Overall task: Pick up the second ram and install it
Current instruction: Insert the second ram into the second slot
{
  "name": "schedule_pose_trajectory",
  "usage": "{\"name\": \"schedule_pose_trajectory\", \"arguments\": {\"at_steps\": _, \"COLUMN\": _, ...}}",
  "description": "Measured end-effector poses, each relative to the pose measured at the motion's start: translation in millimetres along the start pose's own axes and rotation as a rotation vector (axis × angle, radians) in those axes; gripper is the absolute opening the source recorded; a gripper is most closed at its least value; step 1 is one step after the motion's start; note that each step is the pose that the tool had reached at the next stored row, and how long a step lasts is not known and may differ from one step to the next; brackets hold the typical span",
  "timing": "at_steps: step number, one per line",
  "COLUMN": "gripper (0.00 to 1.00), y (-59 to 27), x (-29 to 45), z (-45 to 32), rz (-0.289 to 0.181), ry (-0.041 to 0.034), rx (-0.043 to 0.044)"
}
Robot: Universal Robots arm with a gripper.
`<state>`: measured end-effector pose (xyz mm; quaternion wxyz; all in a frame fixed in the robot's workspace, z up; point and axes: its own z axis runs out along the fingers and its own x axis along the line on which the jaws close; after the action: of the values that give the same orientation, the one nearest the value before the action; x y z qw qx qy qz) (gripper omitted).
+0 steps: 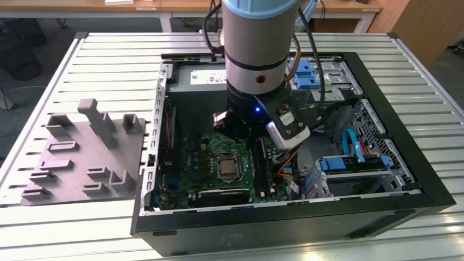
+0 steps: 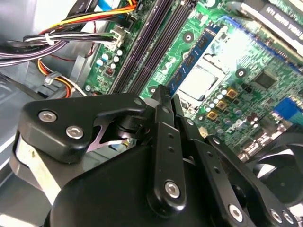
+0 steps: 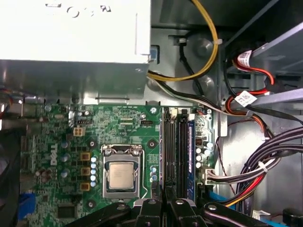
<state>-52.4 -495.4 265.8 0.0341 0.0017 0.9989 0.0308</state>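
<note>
Exterior view: an open case (image 1: 290,220) lies on a slatted table (image 1: 58,217), its black wall nearest. On the exterior view's left, just beside the case, sits a grey fixture (image 1: 80,157). Inside, the green board (image 1: 195,157) carries the CPU (image 1: 227,165). Just to the exterior view's right of the CPU, a thin dark strip runs near to far along the slots. It looks like the ram (image 1: 260,163) standing on edge, though it is hard to tell from the slot itself. The arm (image 1: 257,54) comes down over the far end of that strip.

In the first wrist view the gripper (image 3: 165,202) hangs over 1 end of the slot bank, in line with the ram (image 3: 167,146), with the CPU (image 3: 122,172) on one side and bundled cables (image 3: 265,161) on the other. Its 2 fingers (image 3: 150,208) are drawn together. In the second wrist view the gripper (image 2: 166,97) shows the same, the tips meeting just above the slots. Whether they pinch the ram's edge, I cannot tell. Farthest, the silver power supply (image 3: 75,28) sits beyond the board.
</note>
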Motion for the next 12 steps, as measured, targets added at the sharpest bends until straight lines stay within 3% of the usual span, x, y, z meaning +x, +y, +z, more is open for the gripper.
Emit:
{"name": "schedule_pose_trajectory", "arguments": {"at_steps": 8, "gripper": 0.14, "y": -0.1, "x": 0.0, "z": 0.3, "rz": 0.020, "ry": -0.0012, "rx": -0.0012}}
{"name": "schedule_pose_trajectory", "arguments": {"at_steps": 12, "gripper": 0.14, "y": -0.1, "x": -0.1, "z": 0.7, "rz": 0.059, "ry": -0.0034, "rx": 0.0014}}
